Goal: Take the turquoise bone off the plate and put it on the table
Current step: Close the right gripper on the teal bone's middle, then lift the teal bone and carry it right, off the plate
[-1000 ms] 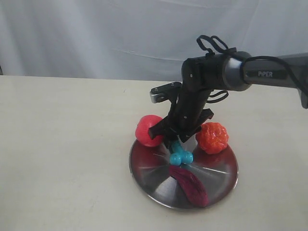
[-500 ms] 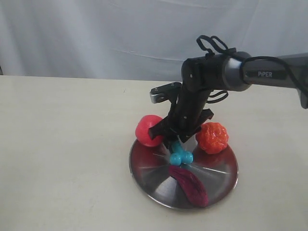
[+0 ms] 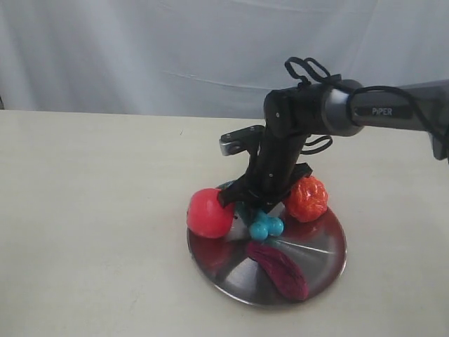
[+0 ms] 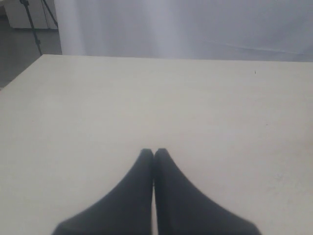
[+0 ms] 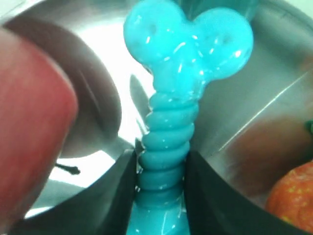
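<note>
Right jaws are clamped narrow on the ribbed shaft of the turquoise bone (image 5: pixel 168 122), judged chosen as slimmer than the knobs, which project beyond the tips. The bone is low over the plate (image 3: pixel 316 267), just 12 o'clock of centre, with a red ball (image 3: pixel 209 212) at 10 o'clock and an orange toy (image 3: pixel 306 199) at 1 o'clock; it is not yet over bare bench (image 3: pixel 91 210). Left jaws are pressed together, empty.

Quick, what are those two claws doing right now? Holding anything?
Left gripper: closed, holding nothing.
Right gripper: closed on the turquoise bone, around its ribbed shaft.
</note>
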Action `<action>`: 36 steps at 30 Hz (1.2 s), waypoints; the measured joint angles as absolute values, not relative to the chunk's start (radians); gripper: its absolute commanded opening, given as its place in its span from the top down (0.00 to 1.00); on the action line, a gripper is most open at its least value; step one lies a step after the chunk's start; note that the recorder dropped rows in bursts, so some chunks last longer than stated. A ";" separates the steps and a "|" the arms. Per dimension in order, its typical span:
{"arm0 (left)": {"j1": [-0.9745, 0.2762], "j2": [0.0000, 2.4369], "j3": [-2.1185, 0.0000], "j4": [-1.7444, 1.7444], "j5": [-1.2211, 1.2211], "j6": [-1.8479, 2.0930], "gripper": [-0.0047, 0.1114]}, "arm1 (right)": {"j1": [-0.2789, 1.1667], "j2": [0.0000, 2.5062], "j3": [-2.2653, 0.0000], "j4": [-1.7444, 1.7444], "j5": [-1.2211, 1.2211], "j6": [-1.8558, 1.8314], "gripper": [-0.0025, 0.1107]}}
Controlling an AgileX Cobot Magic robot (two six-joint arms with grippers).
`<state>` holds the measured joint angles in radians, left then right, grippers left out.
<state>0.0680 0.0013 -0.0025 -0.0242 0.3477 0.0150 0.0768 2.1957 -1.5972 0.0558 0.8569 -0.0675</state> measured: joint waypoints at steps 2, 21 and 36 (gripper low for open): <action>0.068 0.001 -0.003 -0.024 0.348 0.015 0.96 | 0.077 2.176 -1.597 0.056 0.863 -0.067 0.98; 0.068 0.001 -0.003 -0.024 0.348 0.015 0.96 | 0.077 1.622 -1.597 -0.138 0.990 0.064 0.98; 0.068 0.001 -0.003 -0.024 0.348 0.015 0.96 | -0.390 1.509 -1.554 -0.060 1.182 0.019 0.98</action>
